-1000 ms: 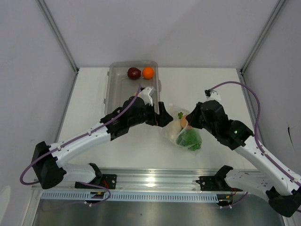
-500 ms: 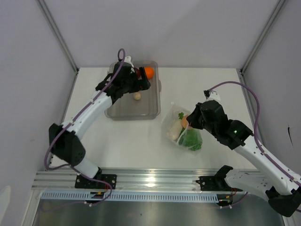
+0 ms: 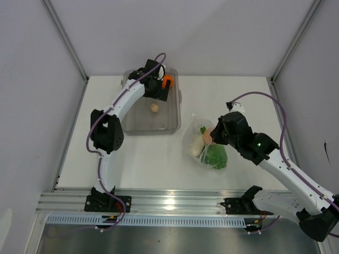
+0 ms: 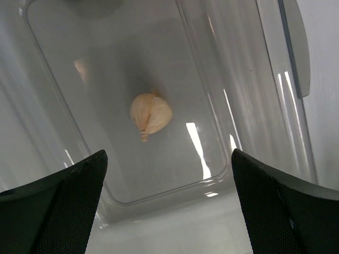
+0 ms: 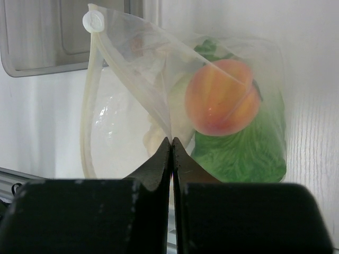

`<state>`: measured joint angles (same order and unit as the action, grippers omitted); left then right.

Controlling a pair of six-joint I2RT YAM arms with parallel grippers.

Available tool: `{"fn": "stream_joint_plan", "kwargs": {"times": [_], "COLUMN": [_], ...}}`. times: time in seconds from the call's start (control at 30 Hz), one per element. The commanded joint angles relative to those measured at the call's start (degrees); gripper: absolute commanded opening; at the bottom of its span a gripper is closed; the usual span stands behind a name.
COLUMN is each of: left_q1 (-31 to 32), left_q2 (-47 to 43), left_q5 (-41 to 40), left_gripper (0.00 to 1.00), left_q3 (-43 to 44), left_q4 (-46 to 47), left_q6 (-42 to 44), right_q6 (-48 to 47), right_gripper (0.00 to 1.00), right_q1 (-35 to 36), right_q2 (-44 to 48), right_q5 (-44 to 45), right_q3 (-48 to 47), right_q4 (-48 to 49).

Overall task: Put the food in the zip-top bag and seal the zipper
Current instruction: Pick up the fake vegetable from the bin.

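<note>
**Top view.** The bag (image 3: 205, 149) lies on the table (image 3: 243, 100), just right of the tray (image 3: 126, 108). The radish (image 3: 196, 144) shows white through its film.

**Right-wrist view.** The right tool (image 5: 172, 148) is pressed together on a fold of the bag's film below the mouth. The peach (image 5: 222, 98) and lettuce (image 5: 241, 156) rest inside against the far wall. The film is thin, clear and crinkly. Expect it to be light, slippery and quick to collapse where unsupported, so grip the film near the mouth, never through the food. The zipper (image 5: 86, 106) is a pale, stiffer strip curving down the left edge from a round white tab (image 5: 94, 21), and it appears unsealed. It will probably need a firm pinch run along its length.

**Left-wrist view.** The left tool (image 4: 168, 159) is spread and empty above the tray, whose walls are smooth, rigid and grey-translucent. On the tray floor sits the lump (image 4: 151, 114), beige and papery, bulb-shaped with a short stem. Judge it light and firm but apt to roll on the slick floor, and take it across its widest part. The orange (image 3: 167, 81) sits at the tray's far end, just beside this tool. It is round and smooth, so it likely needs a wide, centred grip.
</note>
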<state>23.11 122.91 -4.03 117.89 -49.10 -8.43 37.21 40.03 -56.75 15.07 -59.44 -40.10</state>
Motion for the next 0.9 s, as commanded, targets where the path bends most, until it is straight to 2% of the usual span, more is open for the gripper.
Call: {"fn": "stream_joint_plan", "kwargs": {"times": [0.0,0.2,0.33,0.43,0.63,0.87], "left_q1": [-0.09,0.09,-0.17,-0.61,-0.61,-0.7], "left_q2": [-0.22,1.62,1.72,1.71,7.25,10.94], "left_q5": [-2.3,-5.02,-1.52,3.57,3.59,9.22], "left_gripper": [1.0,0.99,1.0,0.99,0.99,0.96], "left_q3": [3.32,1.38,-2.65,-2.66,6.64,11.66], "left_q4": [0.23,1.82,3.74,2.53,-2.31,-7.23], "left_q6": [14.36,30.1,37.6,37.96,37.17,31.03], "right_q6": [-1.88,-3.37,-3.81,-4.25,-5.66,-6.1], "right_gripper": [0.0,0.0,0.0,0.0,0.0,0.0], "right_q1": [-1.27,-2.67,-3.55,-3.82,-4.52,-5.84], "right_q2": [-0.38,-1.26,-1.69,-2.31,-2.75,-2.22], "right_q5": [-1.0,-2.76,-4.69,-5.58,-6.37,-7.07], "right_q3": [0.55,1.78,2.66,2.66,2.57,3.28], "right_q4": [2.65,4.5,6.08,6.26,6.17,6.61]}}
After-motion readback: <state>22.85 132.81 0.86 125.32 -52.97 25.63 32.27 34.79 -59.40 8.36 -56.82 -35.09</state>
